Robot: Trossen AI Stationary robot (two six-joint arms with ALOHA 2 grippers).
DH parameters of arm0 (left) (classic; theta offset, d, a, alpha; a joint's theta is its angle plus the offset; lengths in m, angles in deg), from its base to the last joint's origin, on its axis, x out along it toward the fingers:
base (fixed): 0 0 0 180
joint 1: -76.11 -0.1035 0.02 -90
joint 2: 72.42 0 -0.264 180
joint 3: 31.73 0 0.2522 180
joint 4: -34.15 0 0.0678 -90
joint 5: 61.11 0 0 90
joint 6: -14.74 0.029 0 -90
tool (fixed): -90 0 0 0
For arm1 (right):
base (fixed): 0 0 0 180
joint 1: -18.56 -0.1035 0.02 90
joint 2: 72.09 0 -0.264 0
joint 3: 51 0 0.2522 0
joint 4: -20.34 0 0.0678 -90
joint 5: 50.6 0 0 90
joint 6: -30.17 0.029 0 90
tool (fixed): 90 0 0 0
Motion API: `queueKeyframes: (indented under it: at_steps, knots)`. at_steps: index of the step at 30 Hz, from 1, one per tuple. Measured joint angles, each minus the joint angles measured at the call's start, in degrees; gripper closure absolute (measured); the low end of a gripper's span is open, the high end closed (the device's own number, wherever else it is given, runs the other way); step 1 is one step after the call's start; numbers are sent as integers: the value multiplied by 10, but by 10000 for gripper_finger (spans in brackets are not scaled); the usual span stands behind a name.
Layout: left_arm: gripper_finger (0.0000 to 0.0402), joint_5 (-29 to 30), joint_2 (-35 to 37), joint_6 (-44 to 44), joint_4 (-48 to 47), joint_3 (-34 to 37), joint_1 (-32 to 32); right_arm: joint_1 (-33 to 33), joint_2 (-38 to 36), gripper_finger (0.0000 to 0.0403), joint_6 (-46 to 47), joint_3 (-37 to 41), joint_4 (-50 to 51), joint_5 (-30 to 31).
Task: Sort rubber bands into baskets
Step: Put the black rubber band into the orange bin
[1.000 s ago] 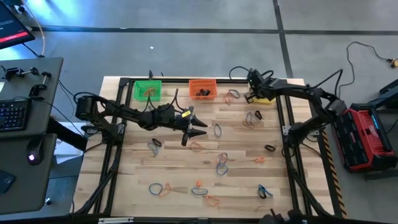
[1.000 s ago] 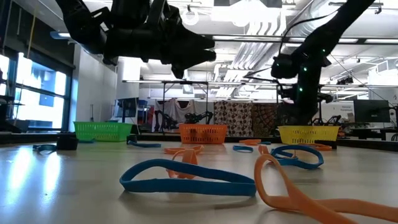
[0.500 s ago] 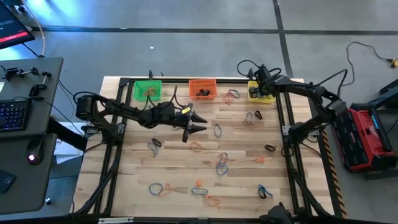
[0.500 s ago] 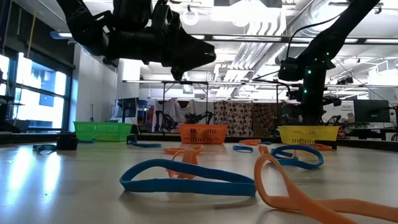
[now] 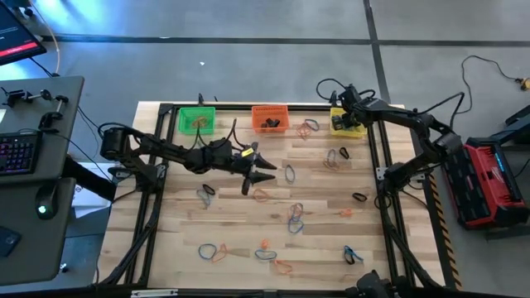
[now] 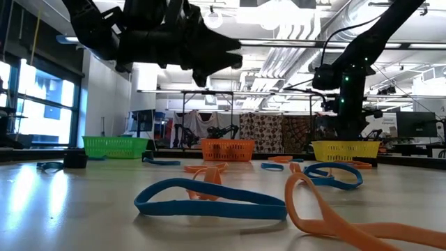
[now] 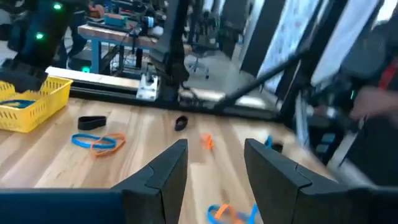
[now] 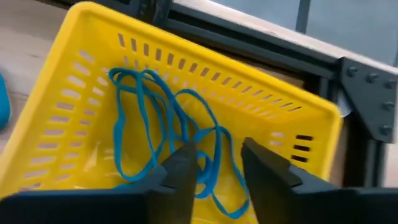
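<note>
NEAR: I see loose bands (image 5: 294,217) scattered across the table (image 5: 166,240) | MID: my left gripper (image 5: 263,171) hovers mid-table, fingers released, empty | FAR: my right gripper (image 8: 211,165) hangs over the yellow basket (image 8: 74,56), fingers parted, empty; blue bands (image 8: 161,118) lie inside | green basket (image 5: 195,120), orange basket (image 5: 270,117) alongside.

A pale wooden surface (image 5: 323,207) with a black metal frame (image 5: 150,211) along its edges stands on a grey floor (image 5: 248,58). Off one side sits a dark desk (image 5: 37,132) carrying a keyboard (image 5: 16,153) and a mouse (image 5: 44,201) with a green light. On the floor off the other side lies a red and black case (image 5: 489,182), with a cable (image 5: 489,66) trailing nearby
</note>
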Motion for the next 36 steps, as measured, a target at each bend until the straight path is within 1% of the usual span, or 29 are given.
queueKeyframes:
  at_steps: [1, 3, 5, 6, 8, 10, 12, 13, 14, 16, 18, 20, 23, 26, 28, 31, 36]
  knots:
    - [251, -4, 0, -12, 9, 0, -2, 0, 0, 273, 0, -7, 13, 5]
    - [256, -16, 1, -8, 20, 0, -3, -1, 0, 255, -5, -27, 53, 11]
    - [266, -22, 1, 5, 22, 0, -7, -7, 0, 251, -9, -55, 104, 16]
    - [272, -24, 1, 6, 23, 0, -10, -15, -3, 255, -15, -68, 131, 17]
    - [285, -23, 1, -2, 24, 0, -23, -39, -14, 279, -29, -84, 166, 15]
    - [302, -14, 1, -14, 24, 0, -35, -67, -35, 320, -53, -85, 159, -16]
    - [321, -13, 1, -26, 24, 0, -46, -92, -60, 371, -78, -71, 125, -69]
    - [331, -13, 1, -29, 24, 0, -50, -105, -71, 386, -89, -61, 106, -104]
    - [341, -12, 1, -26, 25, 1, -53, -118, -83, 392, -94, -49, 89, -138]
    - [361, 0, 1, 0, 24, 5, -55, -145, -107, 382, -94, -24, 69, -180]
    - [382, 11, 1, 24, 28, 12, -55, -181, -135, 373, -84, 4, 69, -185]
    - [396, 17, 1, 29, 34, 20, -58, -222, -164, 373, -68, 34, 73, -184]
    - [398, 15, 1, 15, 41, 36, -64, -294, -213, 378, -37, 70, 88, -194]
    - [400, 14, 0, 15, 41, 50, -67, -372, -250, 374, 10, 87, 132, -196]
    - [401, 13, 0, 18, 41, 57, -67, -419, -261, 361, 49, 87, 172, -196]
    - [401, 13, 0, 25, 41, 63, -67, -482, -261, 328, 105, 84, 227, -196]
    - [401, 13, 0, 25, 38, 69, -67, -566, -242, 276, 150, 84, 273, -200]
